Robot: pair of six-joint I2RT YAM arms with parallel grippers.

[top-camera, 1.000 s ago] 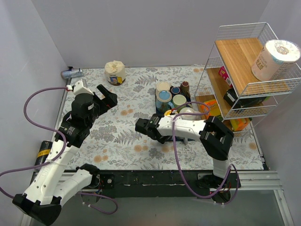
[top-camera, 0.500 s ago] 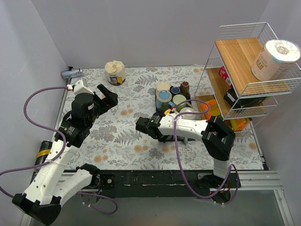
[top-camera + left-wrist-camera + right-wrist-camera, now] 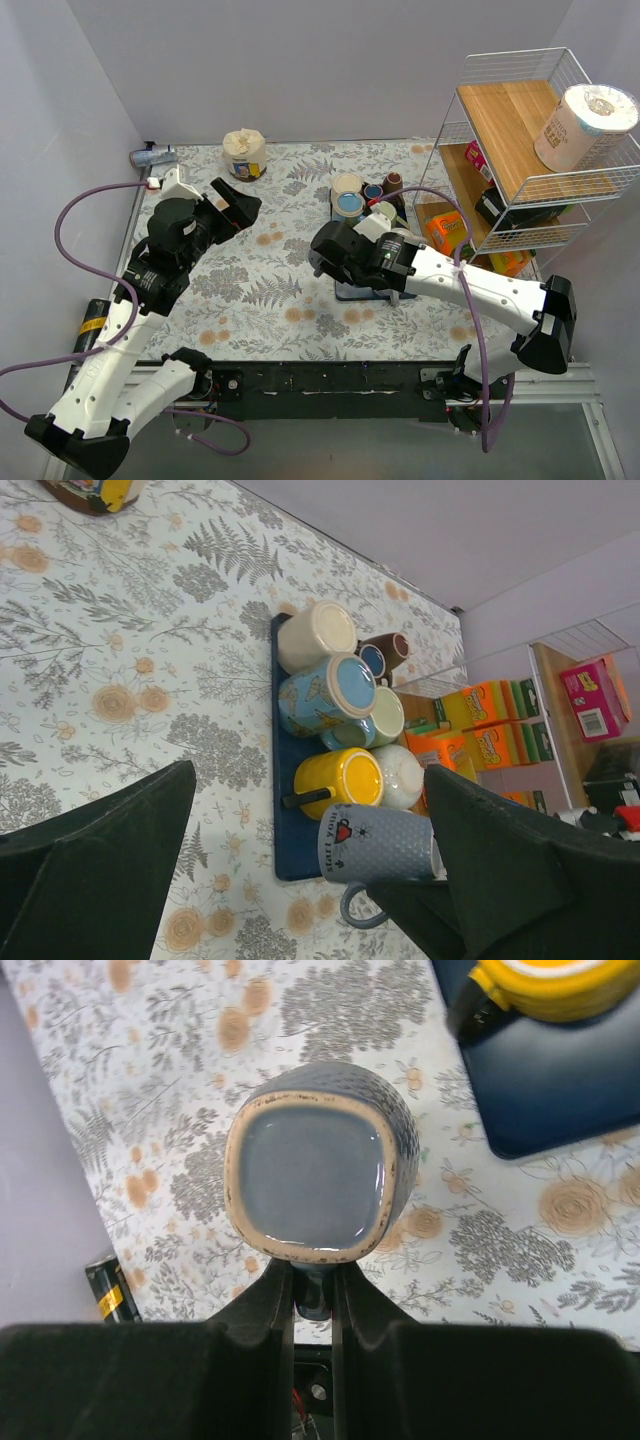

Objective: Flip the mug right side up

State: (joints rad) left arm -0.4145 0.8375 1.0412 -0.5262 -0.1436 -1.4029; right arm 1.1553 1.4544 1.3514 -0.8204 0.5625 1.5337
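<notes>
Right wrist view has the grey-blue mug straight ahead of the lens, the right pincer clamped shut on its handle, which shows as a dark stub squeezed between the two fingers. The mug turns a flat, glazed face ringed in bare tan toward the camera. That looks to me like its base rather than its mouth, though I cannot be sure. It hangs over the flowered worktop, just beside the corner of the blue tray that carries the yellow mug and the other cups. From the top camera the mug itself is mostly hidden under the wrist. The left pincer stands wide open with nothing in it, well apart from the tray and pointed toward it. As I judge it, the grasp is made and the mug is off its resting place, but the turn is not finished: the mouth has yet to face up, and the mug must then be set down and let go.
</notes>
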